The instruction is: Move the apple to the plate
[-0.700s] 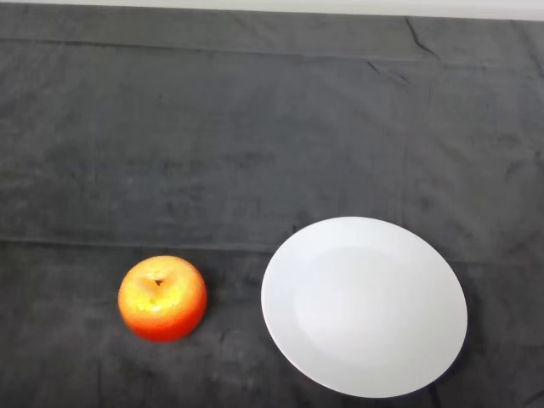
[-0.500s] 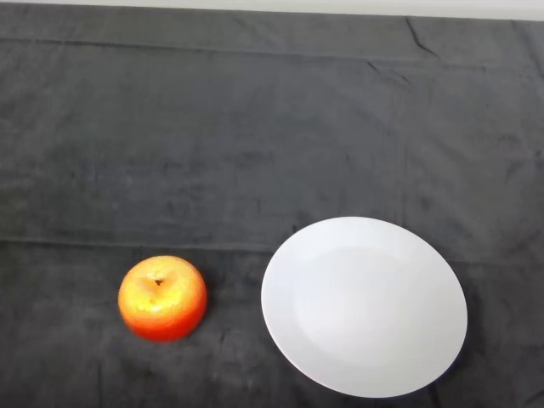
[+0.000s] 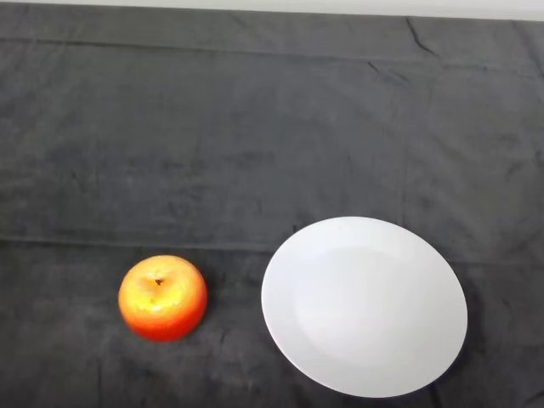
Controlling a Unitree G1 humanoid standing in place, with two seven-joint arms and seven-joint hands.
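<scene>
A round, glossy apple (image 3: 162, 297), orange-red with a yellow patch around its stem dimple, sits upright on the dark grey cloth (image 3: 255, 136) that covers the table, stem end facing up. To its right, near but not touching, lies a plain white round plate (image 3: 293, 255) with a shallow rim and nothing on it; a strip of bare cloth separates the two. No part of the robot's arm or hand shows in the head view, so the state of the hand cannot be told. Judged from how things lie, the task has not begun in any visible way: the apple is untouched on the cloth and the plate awaits it. Everything is left to do, namely reaching in from the lower left, closing on the apple, lifting it, carrying it rightward across the gap and setting it down inside the plate's rim.
</scene>
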